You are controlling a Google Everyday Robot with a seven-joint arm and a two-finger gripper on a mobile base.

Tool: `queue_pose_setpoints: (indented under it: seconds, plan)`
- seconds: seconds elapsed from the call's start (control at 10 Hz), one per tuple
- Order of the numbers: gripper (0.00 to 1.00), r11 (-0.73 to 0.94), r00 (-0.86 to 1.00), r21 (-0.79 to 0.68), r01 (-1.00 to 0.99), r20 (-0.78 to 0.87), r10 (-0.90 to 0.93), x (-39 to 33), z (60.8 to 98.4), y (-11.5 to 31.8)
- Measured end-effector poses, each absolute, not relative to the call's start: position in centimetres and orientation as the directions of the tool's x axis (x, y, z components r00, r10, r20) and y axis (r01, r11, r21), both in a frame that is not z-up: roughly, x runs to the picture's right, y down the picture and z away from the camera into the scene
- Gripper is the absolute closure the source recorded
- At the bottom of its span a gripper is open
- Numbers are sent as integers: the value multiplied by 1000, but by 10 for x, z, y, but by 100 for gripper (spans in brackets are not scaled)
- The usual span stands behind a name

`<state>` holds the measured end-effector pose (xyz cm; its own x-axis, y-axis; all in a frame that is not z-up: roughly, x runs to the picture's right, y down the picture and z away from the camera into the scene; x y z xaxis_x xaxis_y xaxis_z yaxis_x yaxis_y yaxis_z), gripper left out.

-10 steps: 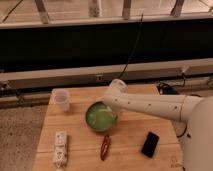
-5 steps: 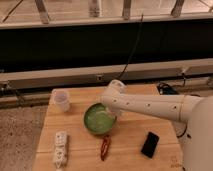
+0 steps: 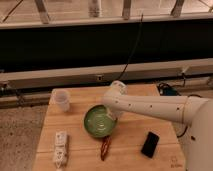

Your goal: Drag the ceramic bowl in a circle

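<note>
The ceramic bowl [image 3: 99, 121], green and glossy with a darker rim, sits near the middle of the wooden table [image 3: 130, 145]. My white arm reaches in from the right and bends down over the bowl's right rim. The gripper [image 3: 117, 115] is at that rim, mostly hidden under the wrist; whether it holds the rim does not show.
A small clear plastic cup [image 3: 62, 100] stands at the table's back left. A white multi-part object [image 3: 60, 148] lies at the front left, a red-brown item [image 3: 105, 147] just in front of the bowl, and a black phone [image 3: 150, 144] at the front right. Rails and a dark wall lie behind.
The bowl has slid slightly toward the table's near edge, and the arm's end has moved with it.
</note>
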<state>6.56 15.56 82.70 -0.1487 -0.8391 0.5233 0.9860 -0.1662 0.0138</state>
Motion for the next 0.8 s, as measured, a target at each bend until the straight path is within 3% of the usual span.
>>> queue_pose_setpoints:
  seconds: [0.8]
  plan:
    - [100, -209, -213, 68, 976, 522, -826, 76, 820, 160]
